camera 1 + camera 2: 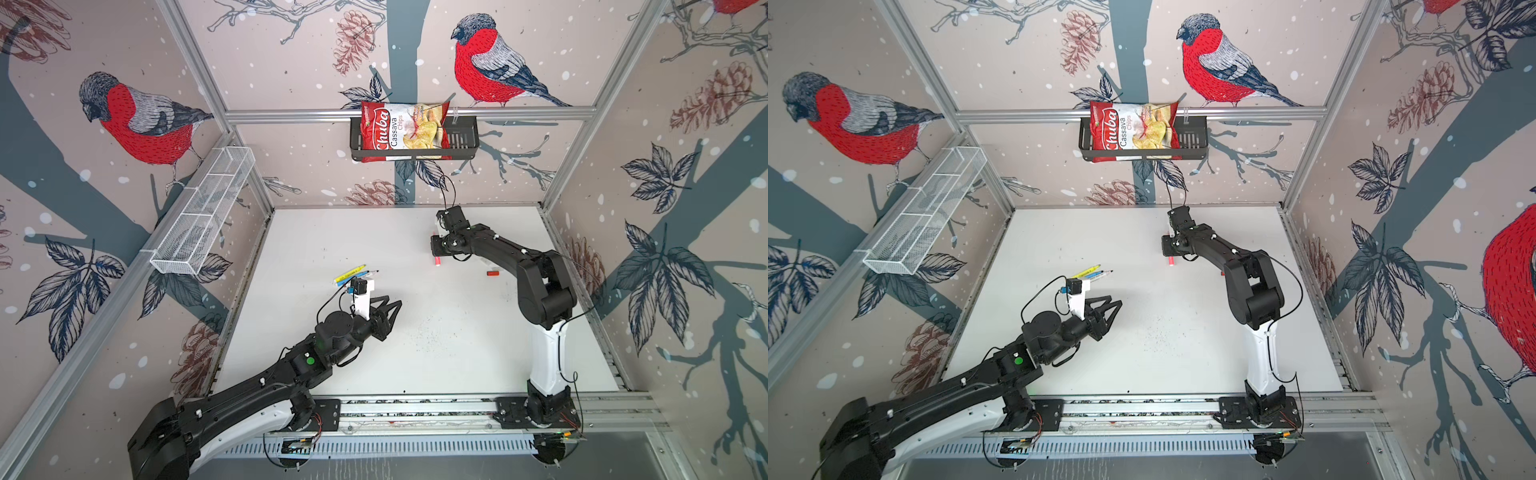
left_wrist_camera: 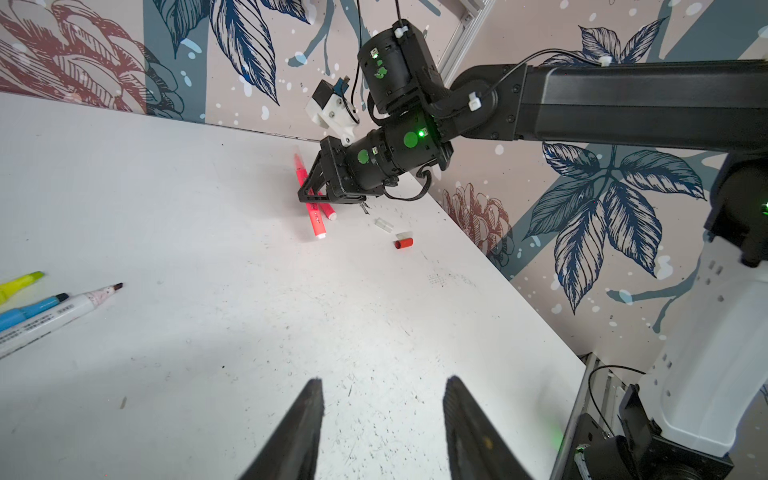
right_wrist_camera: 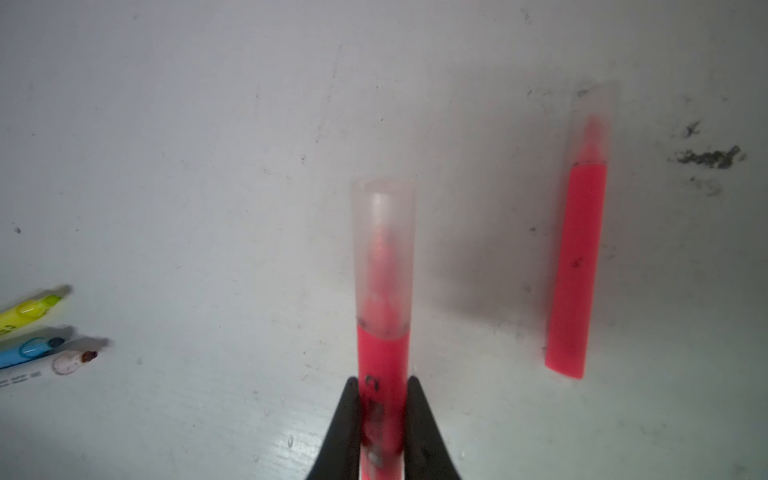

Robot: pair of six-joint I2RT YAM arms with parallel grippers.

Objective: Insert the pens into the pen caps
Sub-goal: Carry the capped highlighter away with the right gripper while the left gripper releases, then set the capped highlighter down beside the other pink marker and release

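Jaws of the right gripper (image 3: 383,384) are clamped tight on the body of a pink pen (image 3: 383,353), whose tip sits inside a clear cap (image 3: 383,249). A second pink pen (image 3: 575,266), also capped, lies just beside it on the white table (image 2: 208,208). The left gripper (image 2: 382,384) hangs partly open and empty above the table, near the uncapped yellow pen (image 2: 20,282), blue pen (image 2: 29,311) and white pen (image 2: 62,313). A red cap (image 2: 404,243) and two loose clear caps (image 2: 384,225) lie near the right arm (image 2: 623,104).

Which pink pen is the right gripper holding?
The pink pen pinched in the right gripper, clear cap pointing away; the other pink pen, also capped, lies loose beside it.
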